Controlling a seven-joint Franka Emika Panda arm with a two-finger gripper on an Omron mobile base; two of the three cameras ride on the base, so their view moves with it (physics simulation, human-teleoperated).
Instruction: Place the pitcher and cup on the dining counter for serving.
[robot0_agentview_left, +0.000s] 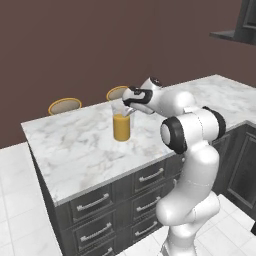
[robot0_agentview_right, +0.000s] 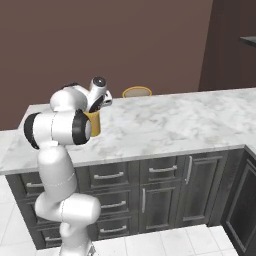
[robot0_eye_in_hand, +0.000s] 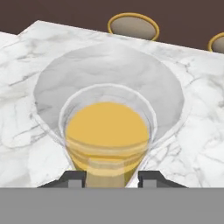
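Already the pitcher (robot0_agentview_left: 121, 126) stands upright on the marble bench (robot0_agentview_left: 75, 150), toward its left end, near the two stools (robot0_agentview_left: 64, 105). Just right of its rim sits the pincer (robot0_agentview_left: 128, 112), jaws straddling the glass; whether they grip or have let go I cannot tell. By my judgement the pitcher half is nearly done, and the cup remains to be fetched.

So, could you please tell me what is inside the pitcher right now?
The pitcher holds orange liquid filling its lower part; the upper part looks empty. Its base on the dining counter is hidden beneath the liquid.
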